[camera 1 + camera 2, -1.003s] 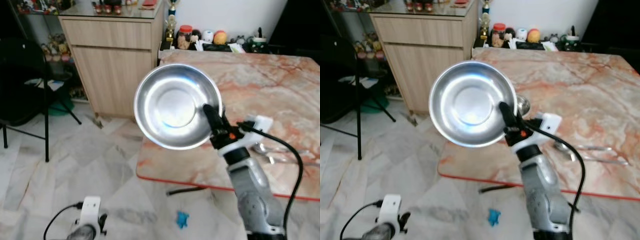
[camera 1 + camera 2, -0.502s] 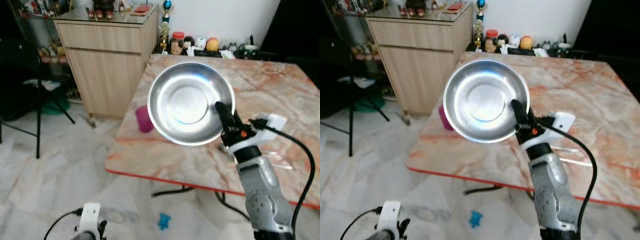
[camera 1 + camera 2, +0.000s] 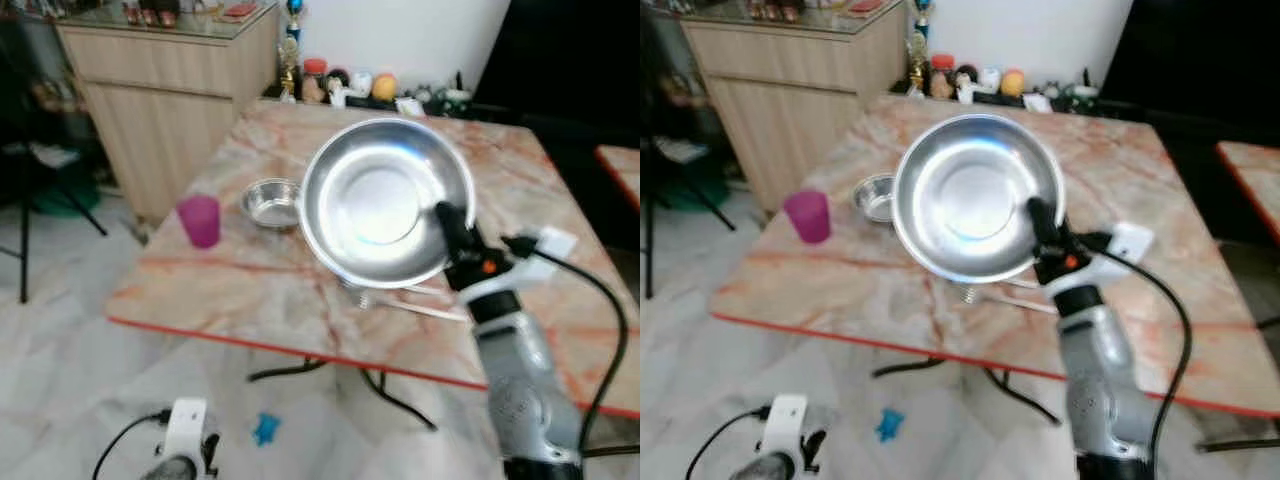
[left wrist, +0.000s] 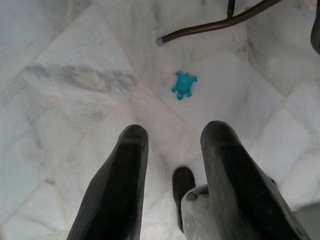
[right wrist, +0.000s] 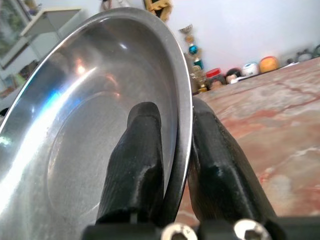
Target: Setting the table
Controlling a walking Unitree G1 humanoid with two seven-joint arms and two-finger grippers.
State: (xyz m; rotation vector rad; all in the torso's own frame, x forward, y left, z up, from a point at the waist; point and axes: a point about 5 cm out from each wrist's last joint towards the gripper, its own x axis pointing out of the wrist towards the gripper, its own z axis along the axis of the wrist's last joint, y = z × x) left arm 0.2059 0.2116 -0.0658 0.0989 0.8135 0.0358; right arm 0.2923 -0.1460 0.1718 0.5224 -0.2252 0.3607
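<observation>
Nearest, the left tool (image 4: 172,165) is seen hanging idle above the white marble floor (image 4: 75,75), its fingers spread. The right tool (image 3: 455,235) is raised with its fingers pinching the rim of the round stainless-steel plate (image 3: 385,200), held tilted above the near part of the pink-veined marble surface (image 3: 250,290). The carrying step appears in hand; next, the plate should be lowered level onto bare marble, clear of the metal cutlery (image 3: 410,305), the small steel bowl (image 3: 270,202) and the magenta plastic cup (image 3: 200,220) beyond.
</observation>
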